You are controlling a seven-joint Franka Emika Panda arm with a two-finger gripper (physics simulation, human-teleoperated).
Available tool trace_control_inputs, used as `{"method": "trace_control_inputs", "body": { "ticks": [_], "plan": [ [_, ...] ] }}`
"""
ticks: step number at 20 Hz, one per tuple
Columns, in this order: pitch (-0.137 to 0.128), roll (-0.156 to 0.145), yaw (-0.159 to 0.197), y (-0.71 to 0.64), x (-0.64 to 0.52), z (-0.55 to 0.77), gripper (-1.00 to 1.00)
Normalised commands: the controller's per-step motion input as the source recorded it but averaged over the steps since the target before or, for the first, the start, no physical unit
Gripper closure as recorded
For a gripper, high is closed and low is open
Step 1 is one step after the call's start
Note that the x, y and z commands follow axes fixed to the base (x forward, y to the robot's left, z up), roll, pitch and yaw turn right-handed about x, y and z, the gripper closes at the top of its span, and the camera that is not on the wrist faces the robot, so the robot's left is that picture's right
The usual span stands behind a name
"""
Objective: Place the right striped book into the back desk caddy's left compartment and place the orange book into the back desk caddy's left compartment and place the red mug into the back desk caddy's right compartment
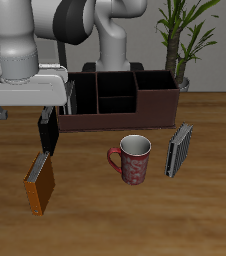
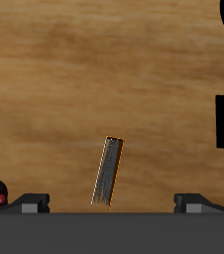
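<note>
One red mug | one orange book (tilted) | one back desk caddy

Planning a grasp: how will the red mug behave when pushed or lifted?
The mug stands upright on a wide base, so a low push probably slides it, not tips it. Its round wall looks rigid and may twist in a pinch; the handle likely shifts weight sideways.
</note>
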Motion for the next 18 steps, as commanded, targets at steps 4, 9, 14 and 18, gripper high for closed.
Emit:
{"method": "trace_control_inputs", "body": {
  "ticks": [4, 9, 14, 18],
  "plan": [
    [-0.043, -0.021, -0.058, -0.15, 0.16, -0.2, -1.0],
    [0.004, -0.023, -0.065, -0.1, 0.13, -0.31, -1.0],
    [0.024, 0.016, -0.022, 0.12, 0.06, -0.43, -1.0],
    [0.02, 0.022, -0.013, 0.21, -0.07, -0.4, -1.0]
  ]
}}
